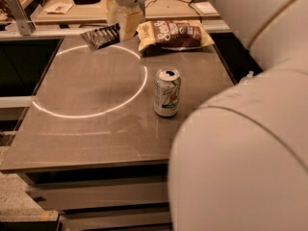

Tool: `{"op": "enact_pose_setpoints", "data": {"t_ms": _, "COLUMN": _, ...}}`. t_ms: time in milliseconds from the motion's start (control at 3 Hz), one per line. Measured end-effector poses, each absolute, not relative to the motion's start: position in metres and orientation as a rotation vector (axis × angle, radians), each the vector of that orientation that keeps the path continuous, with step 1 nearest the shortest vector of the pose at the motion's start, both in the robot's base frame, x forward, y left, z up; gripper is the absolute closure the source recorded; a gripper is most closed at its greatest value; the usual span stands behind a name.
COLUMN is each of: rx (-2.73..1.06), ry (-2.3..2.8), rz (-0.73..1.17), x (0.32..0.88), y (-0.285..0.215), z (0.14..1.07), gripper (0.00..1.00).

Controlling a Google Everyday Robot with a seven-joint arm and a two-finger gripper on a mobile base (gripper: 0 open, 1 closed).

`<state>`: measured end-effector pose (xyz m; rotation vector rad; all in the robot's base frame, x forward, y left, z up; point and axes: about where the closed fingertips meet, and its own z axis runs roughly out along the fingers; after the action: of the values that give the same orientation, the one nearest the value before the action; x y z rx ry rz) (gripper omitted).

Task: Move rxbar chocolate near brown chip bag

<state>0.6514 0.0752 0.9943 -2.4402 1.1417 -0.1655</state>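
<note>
The rxbar chocolate is a flat dark wrapper with pale lettering, held well above the far left part of the table. My gripper comes down from the top and is shut on the bar's right end; the bar sticks out to the left. The brown chip bag, dark brown with tan edges and white lettering, lies flat at the table's far edge, just right of the gripper. The bar and the bag are a short gap apart.
A white-and-green soda can stands upright mid-table, right of a bright ring of light. My large white arm link fills the right foreground. A second table with clutter stands behind.
</note>
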Motion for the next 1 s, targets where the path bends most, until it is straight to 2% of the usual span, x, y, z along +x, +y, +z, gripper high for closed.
{"op": "enact_pose_setpoints", "data": {"t_ms": 333, "rx": -2.354, "ry": 1.011, "rz": 0.04, "x": 0.637, "y": 0.085, "z": 0.945, "gripper": 1.0}}
{"op": "enact_pose_setpoints", "data": {"t_ms": 667, "rx": -2.171, "ry": 0.878, "rz": 0.184, "x": 0.647, "y": 0.099, "z": 0.904, "gripper": 1.0}}
{"op": "enact_pose_setpoints", "data": {"t_ms": 1000, "rx": -1.907, "ry": 0.847, "rz": 0.229, "x": 0.67, "y": 0.084, "z": 0.907, "gripper": 1.0}}
